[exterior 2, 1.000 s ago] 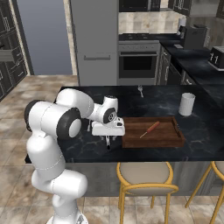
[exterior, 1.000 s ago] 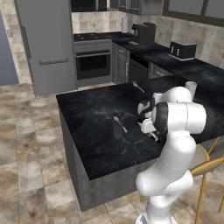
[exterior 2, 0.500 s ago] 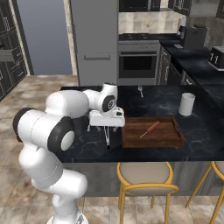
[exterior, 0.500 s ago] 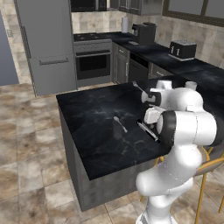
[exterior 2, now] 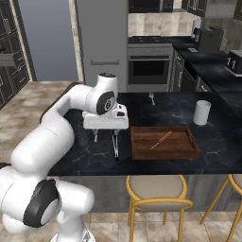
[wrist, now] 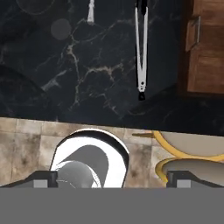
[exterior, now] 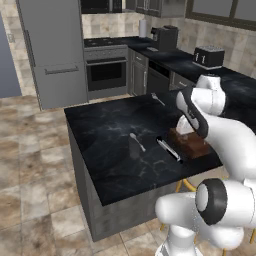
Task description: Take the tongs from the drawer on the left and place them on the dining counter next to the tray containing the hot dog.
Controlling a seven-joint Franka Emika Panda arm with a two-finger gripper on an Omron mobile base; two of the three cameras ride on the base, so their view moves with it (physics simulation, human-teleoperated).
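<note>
Lying flat on the dining counter (exterior 2: pixel 156 105), the tongs (exterior 2: pixel 116 146) rest on the glossy black veined marble just beside the left short end of the brown wooden tray (exterior 2: pixel 163 142), apart from it by a thin strip of bare stone and running roughly parallel to that end. In the left base view the tongs (exterior: pixel 169 149) show as a slim dark bar with a silvery edge, close to the counter's near edge. In the hand view the tongs (wrist: pixel 141 48) taper to a closed dark tip that points toward the counter edge, with the tray (wrist: pixel 204 48) off to one side.

The gripper (exterior 2: pixel 106 133) hangs above the counter, its white hand block level and its two dark fingers pointing down, one on each side. The jaws stand spread wide, and nothing sits between them; the fingers touch neither the tongs nor the marble. The finger nearest the tray is high up toward the counter's near edge, clear of the tongs.

Inside the tray lies a hot dog (exterior 2: pixel 161 139), thin and reddish, set on a slant. A small silvery spoon-like utensil (exterior: pixel 137 141) rests on the marble left of the tongs, and another (exterior 2: pixel 152 98) lies near the counter's far edge. A white cylindrical container (exterior 2: pixel 202 112) stands upright beyond the tray's right end. Yellow-framed stools (exterior 2: pixel 159 193) with tan seats stand under the near edge.
</note>
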